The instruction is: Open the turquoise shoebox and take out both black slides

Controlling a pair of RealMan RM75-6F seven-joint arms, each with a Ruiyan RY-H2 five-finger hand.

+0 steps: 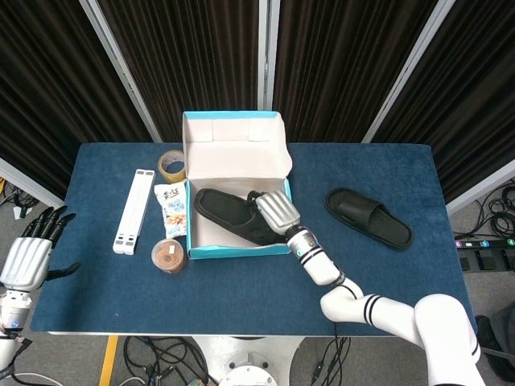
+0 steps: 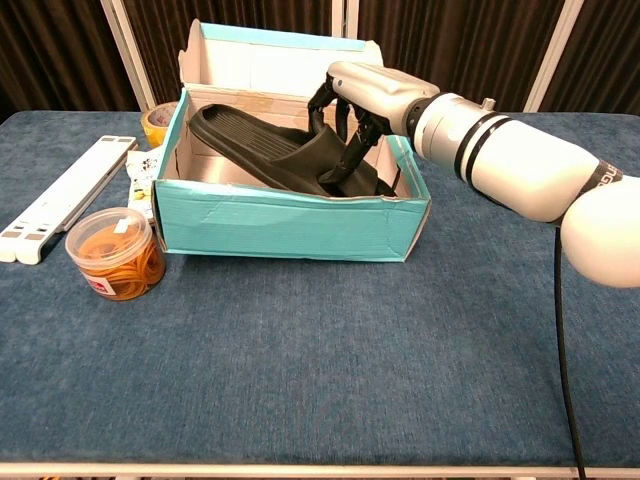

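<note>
One turquoise shoebox (image 1: 234, 249) (image 2: 290, 224) sits left of centre in the head view, lid (image 1: 233, 145) (image 2: 275, 62) standing open behind it. There are two black slides: one slide in the box (image 1: 229, 216) (image 2: 262, 147), lying tilted with its strap end toward the box's right side, and one loose slide (image 1: 368, 216) flat on the table well to the right of the box. The right robot hand (image 1: 277, 212) (image 2: 368, 93) reaches into the right end of the box, its dark fingers (image 2: 352, 158) curled around the strap of the slide inside, holding it. The left robot hand (image 1: 30, 252) hangs off the table's lower-left edge in the head view, fingers spread and holding nothing. Left of the box lie one white stand (image 1: 133, 211) (image 2: 58, 195), one snack packet (image 1: 171, 210) (image 2: 149, 178), one tape roll (image 1: 170, 165) (image 2: 159, 120) near the box's back left corner, and one clear jar of orange bands (image 1: 168, 256) (image 2: 115, 253) close to the front left corner. The table (image 1: 241, 297) (image 2: 320, 380) is covered in dark blue cloth. Behind it hang dark pleated curtains (image 1: 185, 56) crossed by pale slanted poles (image 1: 117, 60), and cables lie on the floor at the lower edge of the head view.
</note>
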